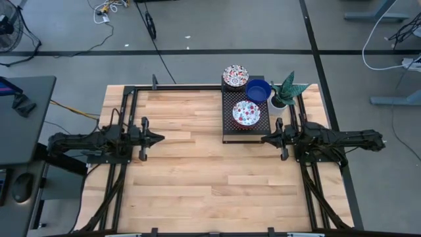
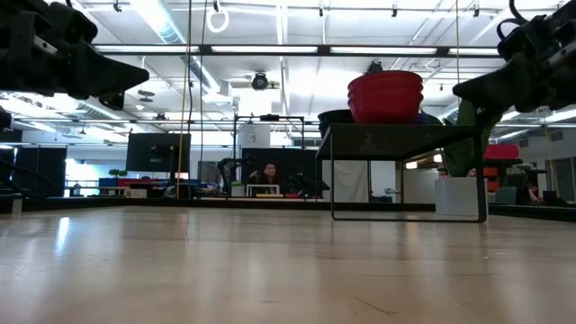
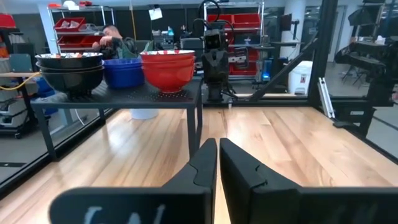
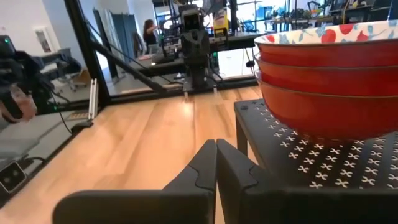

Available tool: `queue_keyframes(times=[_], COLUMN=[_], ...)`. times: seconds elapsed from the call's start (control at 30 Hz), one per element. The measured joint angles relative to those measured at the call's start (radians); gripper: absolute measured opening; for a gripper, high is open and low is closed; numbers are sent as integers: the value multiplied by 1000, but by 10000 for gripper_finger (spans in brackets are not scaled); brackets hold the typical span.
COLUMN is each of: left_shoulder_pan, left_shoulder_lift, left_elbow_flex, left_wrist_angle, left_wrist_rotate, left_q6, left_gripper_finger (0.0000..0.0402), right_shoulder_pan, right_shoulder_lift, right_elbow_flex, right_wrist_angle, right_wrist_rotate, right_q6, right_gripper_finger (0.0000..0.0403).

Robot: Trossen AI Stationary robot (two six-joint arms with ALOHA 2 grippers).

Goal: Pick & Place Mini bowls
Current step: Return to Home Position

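The mini bowls sit on a black perforated stand (image 1: 230, 128) at the table's far right. A stack with floral insides and red outsides (image 1: 246, 113) stands nearest, a blue bowl (image 1: 258, 90) behind it, and a floral stack with dark outsides (image 1: 235, 74) at the stand's far edge. My left gripper (image 1: 158, 138) hovers shut over the table's left-middle, pointing right. My right gripper (image 1: 265, 139) hovers shut just right of the stand's near corner, pointing left. In the right wrist view the red stack (image 4: 329, 93) stands close beside the shut fingers (image 4: 216, 163).
A small potted green plant (image 1: 286, 92) stands right of the stand, near the right arm. The stand is raised on thin legs (image 2: 335, 171). Bare wood (image 1: 197, 171) stretches between the two arms and toward the near edge. A person (image 3: 115, 38) shows in the room beyond the table.
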Motion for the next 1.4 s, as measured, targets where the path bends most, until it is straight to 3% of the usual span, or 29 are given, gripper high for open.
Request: queue_keyframes(times=[0.4, 0.6, 0.73, 1.4], left_shoulder_pan=[0, 0, 0, 0], left_shoulder_lift=[1, 1, 1, 1], left_elbow_flex=[-1, -1, -1, -1], left_wrist_angle=[0, -1, -1, -1], left_wrist_rotate=[-1, -1, 0, 0], left_q6=[-1, -1, -1, -1], left_gripper_finger=[27, 28, 28, 28], right_shoulder_pan=[5, 48, 58, 58], right_shoulder_lift=[-1, -80, -80, -79], right_elbow_flex=[0, 0, 1, 1], right_wrist_angle=[1, 8, 75, 75], right_wrist_rotate=[0, 10, 7, 8], right_q6=[5, 6, -2, -5], right_gripper_finger=[9, 9, 9, 9])
